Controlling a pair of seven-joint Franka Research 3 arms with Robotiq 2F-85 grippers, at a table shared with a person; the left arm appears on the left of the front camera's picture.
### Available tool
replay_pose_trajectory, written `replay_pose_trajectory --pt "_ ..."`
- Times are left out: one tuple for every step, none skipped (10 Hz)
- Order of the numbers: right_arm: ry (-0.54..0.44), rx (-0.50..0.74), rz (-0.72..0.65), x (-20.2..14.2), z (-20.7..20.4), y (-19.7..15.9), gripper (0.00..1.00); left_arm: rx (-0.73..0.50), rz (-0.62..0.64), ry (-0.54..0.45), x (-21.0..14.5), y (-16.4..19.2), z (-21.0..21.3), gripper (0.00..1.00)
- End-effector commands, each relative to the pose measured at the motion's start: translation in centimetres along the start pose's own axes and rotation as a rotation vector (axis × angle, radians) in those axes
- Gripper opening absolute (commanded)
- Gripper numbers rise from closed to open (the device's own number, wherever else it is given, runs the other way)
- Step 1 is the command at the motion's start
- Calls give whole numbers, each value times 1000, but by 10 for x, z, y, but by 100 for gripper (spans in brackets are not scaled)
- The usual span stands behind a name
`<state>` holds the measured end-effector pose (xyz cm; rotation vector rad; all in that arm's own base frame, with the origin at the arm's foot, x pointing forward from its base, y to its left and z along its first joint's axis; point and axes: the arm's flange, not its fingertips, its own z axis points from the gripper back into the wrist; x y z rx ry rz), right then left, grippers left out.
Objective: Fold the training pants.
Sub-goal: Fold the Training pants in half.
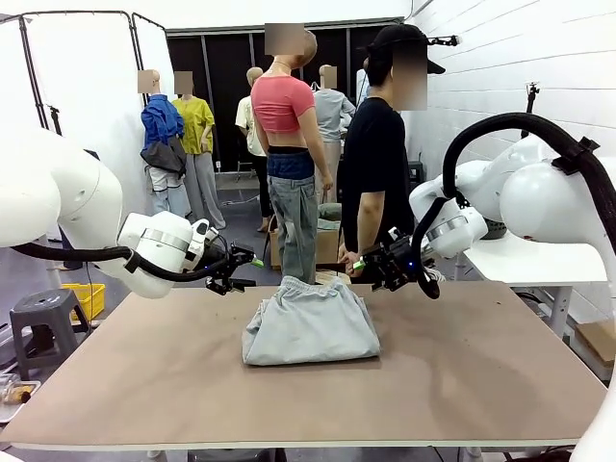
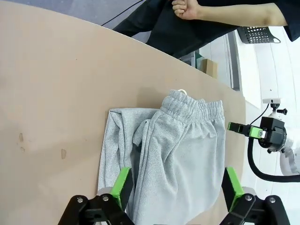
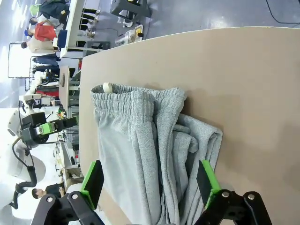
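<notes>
The training pants [image 1: 309, 321] lie folded into a compact light grey bundle at the table's middle, elastic waistband toward the far edge. My left gripper [image 1: 252, 270] hovers open just left of and above the bundle, empty. My right gripper [image 1: 363, 262] hovers open to the right of the waistband, also empty. In the left wrist view the pants [image 2: 173, 154] lie below my open left gripper [image 2: 176, 193], with the right gripper [image 2: 243, 130] beyond them. The right wrist view shows the pants [image 3: 145, 150] under my open right gripper [image 3: 151, 183], and the left gripper [image 3: 61, 124] farther off.
A person in black [image 1: 375, 183] stands at the table's far edge, a hand [image 2: 185, 8] held at the waist. The brown table [image 1: 144, 375] has bare room on all sides of the bundle. A grey stool [image 1: 43, 318] and yellow crate [image 1: 87, 298] sit left of the table.
</notes>
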<state>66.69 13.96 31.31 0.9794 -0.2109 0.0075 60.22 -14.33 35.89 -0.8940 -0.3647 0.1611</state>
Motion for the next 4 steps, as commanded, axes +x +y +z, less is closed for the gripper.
replay_pose_trajectory --pt "2 -3 3 1 -1 0 100 -3 0 4 -1 0 2 100" --pt "2 -3 3 1 -1 0 100 -3 0 4 -1 0 2 100" --pt "2 -3 3 1 -1 0 100 -3 0 4 -1 0 2 100" --pt "2 -3 3 1 -1 0 100 -3 0 4 -1 0 2 100"
